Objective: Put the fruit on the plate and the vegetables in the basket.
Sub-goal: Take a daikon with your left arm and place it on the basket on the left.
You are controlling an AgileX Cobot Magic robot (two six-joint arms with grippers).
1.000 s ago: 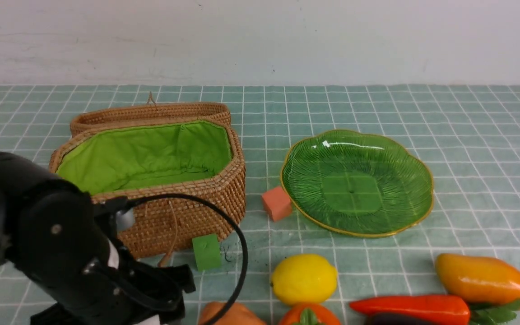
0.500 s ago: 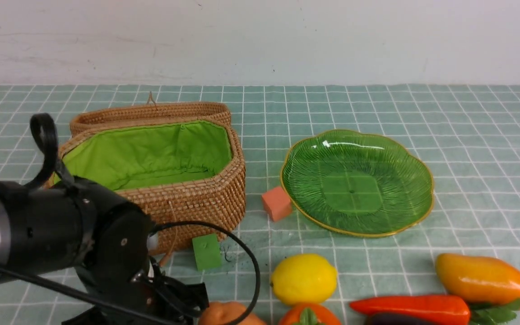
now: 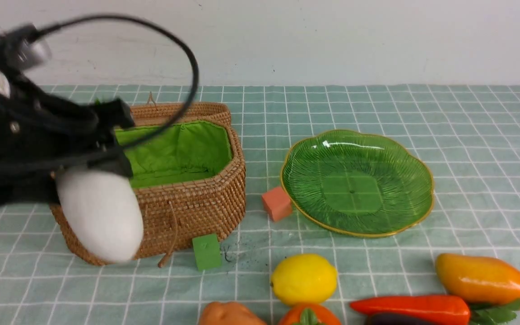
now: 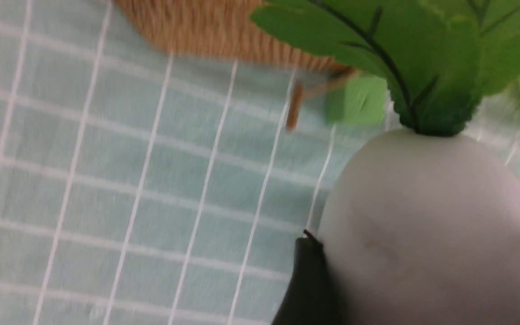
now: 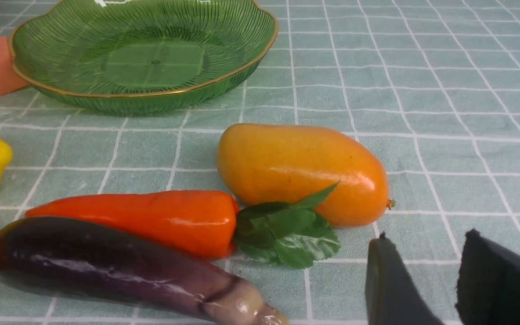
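**A:** The left claw (image 4: 422,289) is up off the desk (image 3: 467,126), clamped on the white radish (image 3: 99,216). It grips the bulb, and the green leaves point away from the wrist.

**B:** Where does that put it against the basket (image 3: 197,198)?

**A:** It's in the air at the basket's near left corner, in front of the wicker wall, not inside. The lid (image 3: 151,110) is folded back on the far side and the green lining shows.

**B:** And the right claw (image 5: 436,289)?

**A:** Only its wrist camera shows it. The fingers are a little apart with nothing between them. Just beyond lies the mango (image 5: 300,171). The carrot (image 5: 142,216) is left of it with its leaves up against the mango, and the eggplant (image 5: 106,266) lies right alongside the carrot's near side.

**B:** The plate?

**A:** The plate (image 3: 355,180) sits right of the basket, and a pink cube (image 3: 276,203) is just beside its left rim. The lemon (image 3: 304,278) is on the desk, near of the plate. The persimmon (image 3: 308,316) is just near of the lemon, and the potato (image 3: 230,314) is to the persimmon's left. A green cube (image 3: 206,251) stands by the basket's near wall.
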